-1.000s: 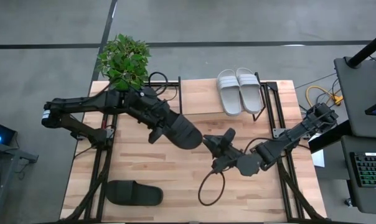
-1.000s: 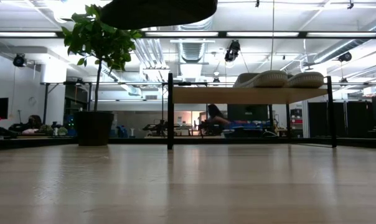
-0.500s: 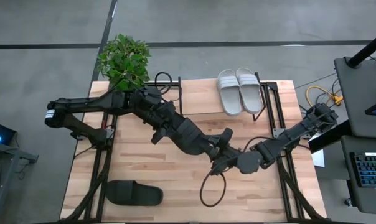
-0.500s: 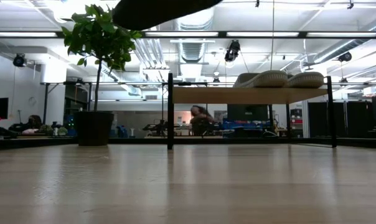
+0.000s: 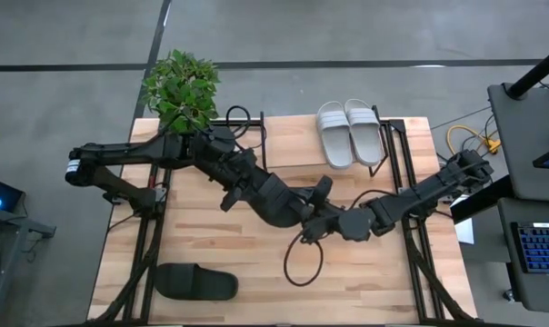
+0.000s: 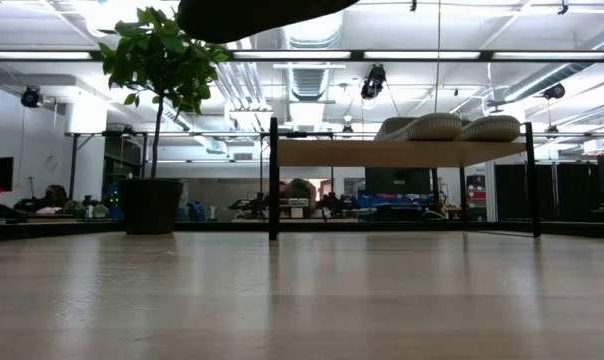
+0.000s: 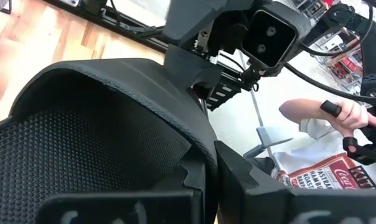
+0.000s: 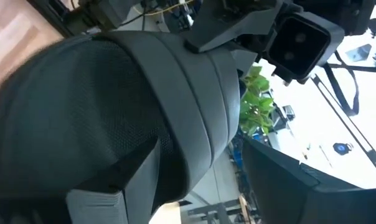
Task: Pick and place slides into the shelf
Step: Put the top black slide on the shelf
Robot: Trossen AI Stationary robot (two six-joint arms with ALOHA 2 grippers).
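Observation:
My left gripper (image 5: 231, 186) is shut on a black slide (image 5: 276, 198) held high over the table's middle; the low view shows it at the picture's top (image 6: 252, 14). My right gripper (image 5: 318, 203) is open, level, with a finger on each side of the slide's free end (image 8: 175, 99). A second black slide (image 5: 194, 282) lies flat on the table near the front left. Two white slides (image 5: 349, 133) lie side by side on top of the shelf (image 5: 288, 136) at the far edge. My left gripper pinches the black slide's rim (image 7: 199, 163) between its two fingers, at the end nearest my left arm. One finger is on the textured footbed side, the other on the outer side. The slide is clear of the table and slopes toward my right gripper. My right gripper straddles the free end; whether its fingers (image 8: 116, 180) touch it, I cannot tell.
A potted plant (image 5: 181, 88) stands at the far left corner beside the shelf. A black cable loop (image 5: 302, 263) hangs under my right arm over the table. A person's hand (image 7: 325, 115) shows beyond the table.
My left gripper has barely moved the black slide. My right gripper has gone toward the table's left, and its fingers now stand around the slide's free end.

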